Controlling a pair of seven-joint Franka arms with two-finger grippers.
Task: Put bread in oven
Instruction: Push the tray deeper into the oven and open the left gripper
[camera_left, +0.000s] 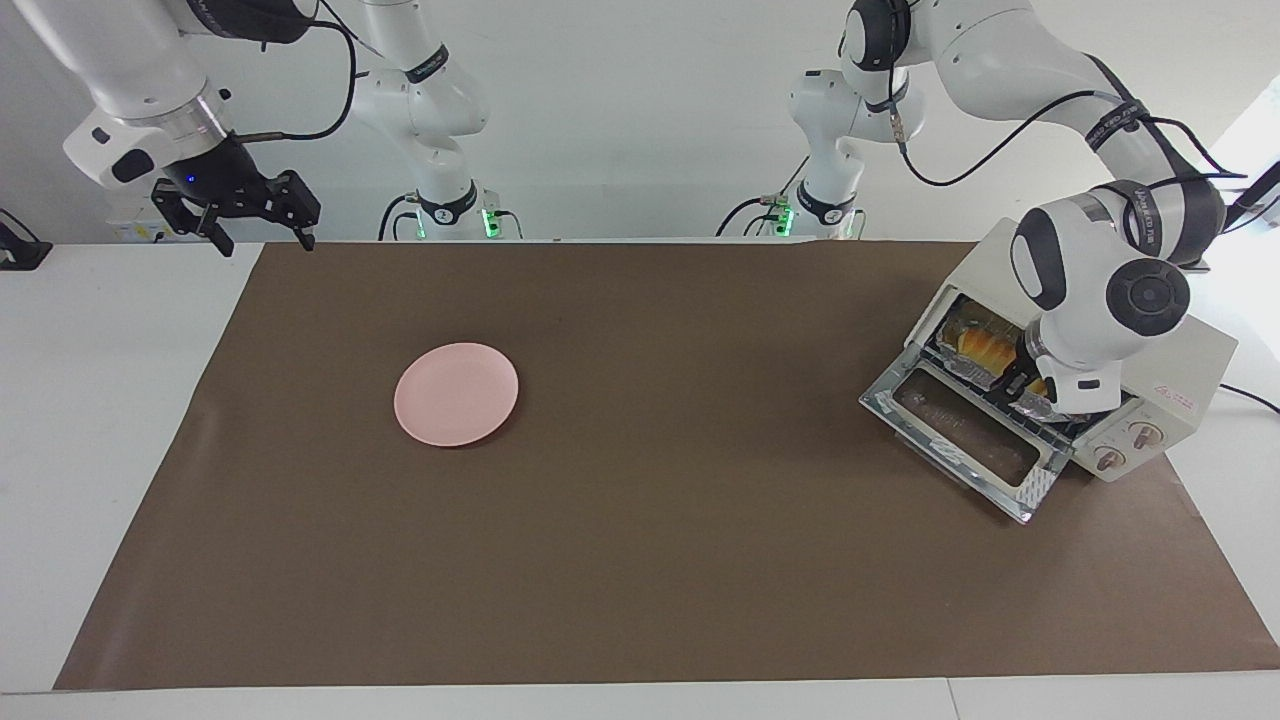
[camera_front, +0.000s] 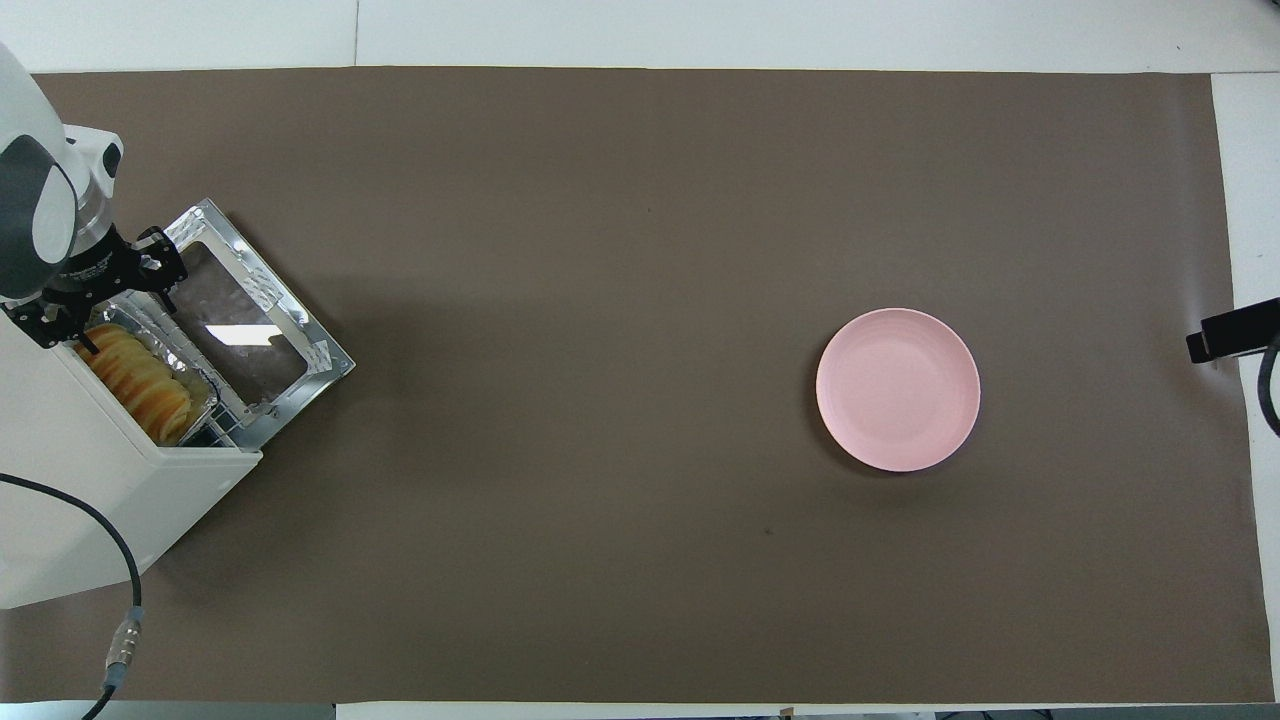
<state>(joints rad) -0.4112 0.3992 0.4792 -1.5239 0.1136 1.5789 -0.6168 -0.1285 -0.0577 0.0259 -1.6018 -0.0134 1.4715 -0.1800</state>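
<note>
The cream-white oven (camera_left: 1190, 355) (camera_front: 70, 490) stands at the left arm's end of the table with its glass door (camera_left: 960, 440) (camera_front: 240, 325) dropped open. The bread (camera_left: 985, 347) (camera_front: 140, 375), a row of golden slices, lies in a foil tray (camera_front: 190, 350) on the wire rack just inside the oven mouth. My left gripper (camera_front: 108, 305) hovers at the oven mouth right over one end of the bread. It is open and holds nothing, and its wrist hides it in the facing view. My right gripper (camera_left: 268, 240) waits open and empty above the table corner at the right arm's end.
A round pink plate (camera_left: 457, 393) (camera_front: 897, 389) lies on the brown mat toward the right arm's end. The oven's black cable (camera_front: 120, 560) trails off the table by the oven. A small black object (camera_front: 1232, 331) sits on the white table edge at the right arm's end.
</note>
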